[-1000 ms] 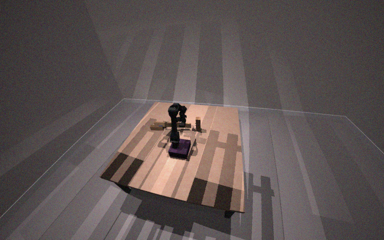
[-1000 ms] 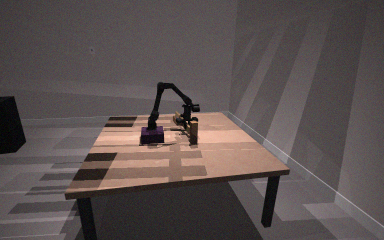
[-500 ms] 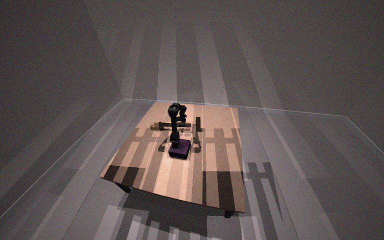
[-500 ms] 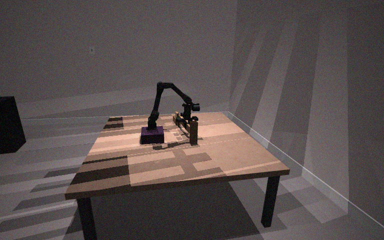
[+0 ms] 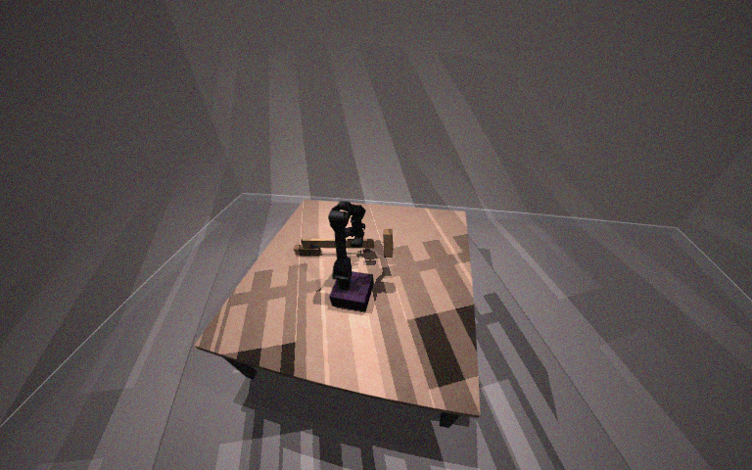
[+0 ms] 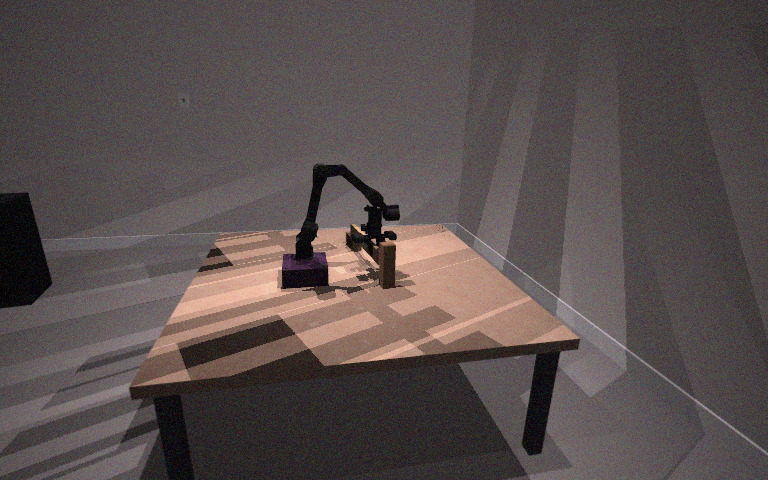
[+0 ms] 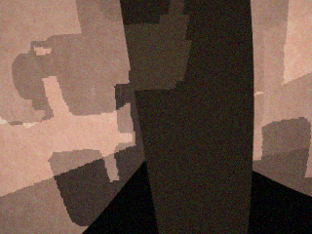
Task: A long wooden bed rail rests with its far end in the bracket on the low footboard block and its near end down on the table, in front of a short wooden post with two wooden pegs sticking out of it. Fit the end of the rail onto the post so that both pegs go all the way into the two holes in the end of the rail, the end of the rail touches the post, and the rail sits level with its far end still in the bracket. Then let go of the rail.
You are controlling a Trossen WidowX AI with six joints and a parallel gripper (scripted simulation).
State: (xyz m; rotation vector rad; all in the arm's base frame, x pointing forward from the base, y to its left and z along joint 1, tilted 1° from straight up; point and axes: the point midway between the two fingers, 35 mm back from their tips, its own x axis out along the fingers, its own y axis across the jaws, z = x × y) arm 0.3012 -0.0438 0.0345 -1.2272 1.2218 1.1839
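Observation:
The long wooden rail (image 5: 327, 243) (image 6: 356, 230) (image 7: 202, 146) runs between the low footboard block (image 5: 307, 251) (image 6: 349, 241) and the short upright post (image 5: 388, 245) (image 6: 387, 266). My gripper (image 5: 357, 242) (image 6: 372, 242) (image 7: 178, 166) is shut on the rail near its post end, with black fingers on both sides in the wrist view. The rail looks about level and off the table. In the top view a gap shows between its end and the post. Its far end is at the block; the seating in the bracket is too small to tell. Pegs and holes cannot be made out.
The purple arm base (image 5: 352, 291) (image 6: 304, 271) stands on the wooden table (image 5: 354, 349) (image 6: 441, 294), to one side of the rail. The arm arches over from it. Striped shadows cross the table. A black object (image 6: 22, 249) stands beyond the table at the left.

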